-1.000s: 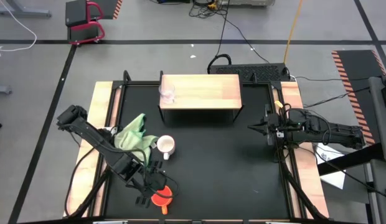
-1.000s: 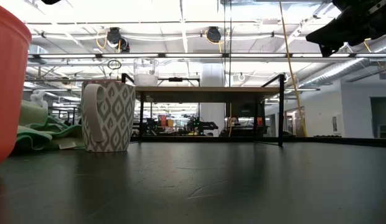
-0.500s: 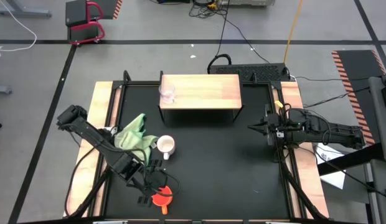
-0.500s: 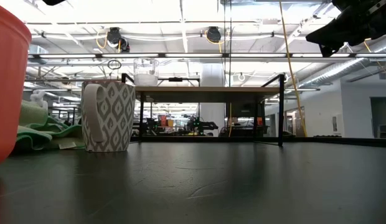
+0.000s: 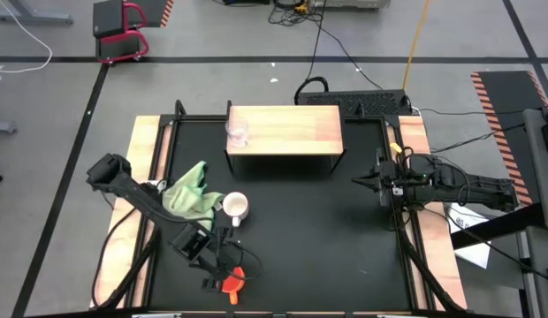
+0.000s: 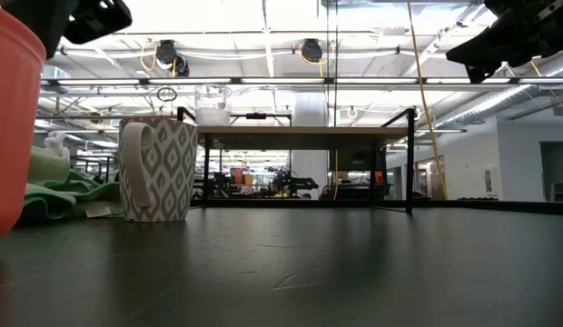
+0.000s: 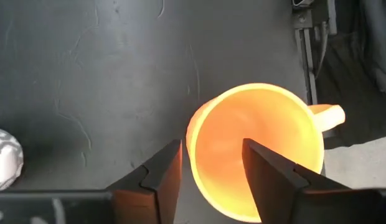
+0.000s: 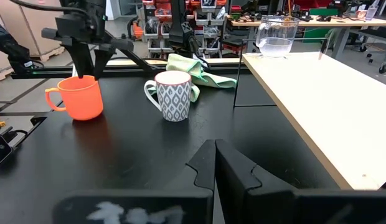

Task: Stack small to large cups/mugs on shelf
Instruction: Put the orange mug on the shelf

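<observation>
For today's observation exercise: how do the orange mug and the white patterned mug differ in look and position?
The orange mug is plain; the white mug carries a grey leaf pattern. The orange mug stands near the table's front edge, under the left gripper; the white mug stands beside the green cloth, nearer the shelf. Both stand upright on the table, each with a handle.

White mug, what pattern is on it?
Grey leaf-shaped pattern on the white mug, clearest in the low view.

Shelf [image 5: 287, 128] top bare beside glass cup [image 5: 237, 132]; black mat [image 5: 309, 238] centre open.
</observation>
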`<state>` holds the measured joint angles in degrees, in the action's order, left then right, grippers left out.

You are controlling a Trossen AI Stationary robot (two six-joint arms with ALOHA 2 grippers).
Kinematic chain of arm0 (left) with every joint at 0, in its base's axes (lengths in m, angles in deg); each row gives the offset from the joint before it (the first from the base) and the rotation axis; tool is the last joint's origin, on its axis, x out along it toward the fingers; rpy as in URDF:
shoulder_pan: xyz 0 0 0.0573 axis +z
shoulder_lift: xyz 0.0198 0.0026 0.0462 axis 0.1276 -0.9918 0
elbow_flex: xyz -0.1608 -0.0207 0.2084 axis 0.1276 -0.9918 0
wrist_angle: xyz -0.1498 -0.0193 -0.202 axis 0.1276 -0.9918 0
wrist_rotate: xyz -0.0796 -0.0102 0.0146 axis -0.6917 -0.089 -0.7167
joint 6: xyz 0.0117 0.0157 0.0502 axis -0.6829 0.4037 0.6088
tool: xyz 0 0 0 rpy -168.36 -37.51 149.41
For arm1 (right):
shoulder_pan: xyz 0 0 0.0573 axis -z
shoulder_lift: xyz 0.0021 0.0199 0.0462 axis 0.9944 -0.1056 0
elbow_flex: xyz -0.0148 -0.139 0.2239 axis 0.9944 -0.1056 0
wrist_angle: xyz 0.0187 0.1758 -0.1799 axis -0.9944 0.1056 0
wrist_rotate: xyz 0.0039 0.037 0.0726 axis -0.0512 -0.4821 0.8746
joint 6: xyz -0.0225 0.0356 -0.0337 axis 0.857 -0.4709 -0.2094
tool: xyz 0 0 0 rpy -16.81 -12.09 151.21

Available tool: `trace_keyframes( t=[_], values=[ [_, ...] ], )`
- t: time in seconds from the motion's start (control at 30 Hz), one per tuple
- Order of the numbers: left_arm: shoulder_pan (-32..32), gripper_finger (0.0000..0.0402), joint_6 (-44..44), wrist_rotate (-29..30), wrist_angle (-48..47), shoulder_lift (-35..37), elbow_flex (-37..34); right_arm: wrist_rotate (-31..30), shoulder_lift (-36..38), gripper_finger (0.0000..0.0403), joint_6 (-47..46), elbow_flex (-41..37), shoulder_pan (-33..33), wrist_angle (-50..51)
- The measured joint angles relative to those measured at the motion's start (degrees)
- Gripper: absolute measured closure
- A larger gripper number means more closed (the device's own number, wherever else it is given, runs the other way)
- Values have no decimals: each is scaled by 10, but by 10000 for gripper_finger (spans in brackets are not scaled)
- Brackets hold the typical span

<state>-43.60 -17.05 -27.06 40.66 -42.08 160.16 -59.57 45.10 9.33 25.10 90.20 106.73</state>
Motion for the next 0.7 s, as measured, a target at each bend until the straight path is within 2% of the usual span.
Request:
trace_keyframes(
  t=[0.17,0.7],
  values=[
    [2,216,2,-8,-1,-5,0,0,0,403,0,0,0,0],
    [3,215,-9,-37,-13,-5,0,0,0,403,0,0,0,0]
  ],
)
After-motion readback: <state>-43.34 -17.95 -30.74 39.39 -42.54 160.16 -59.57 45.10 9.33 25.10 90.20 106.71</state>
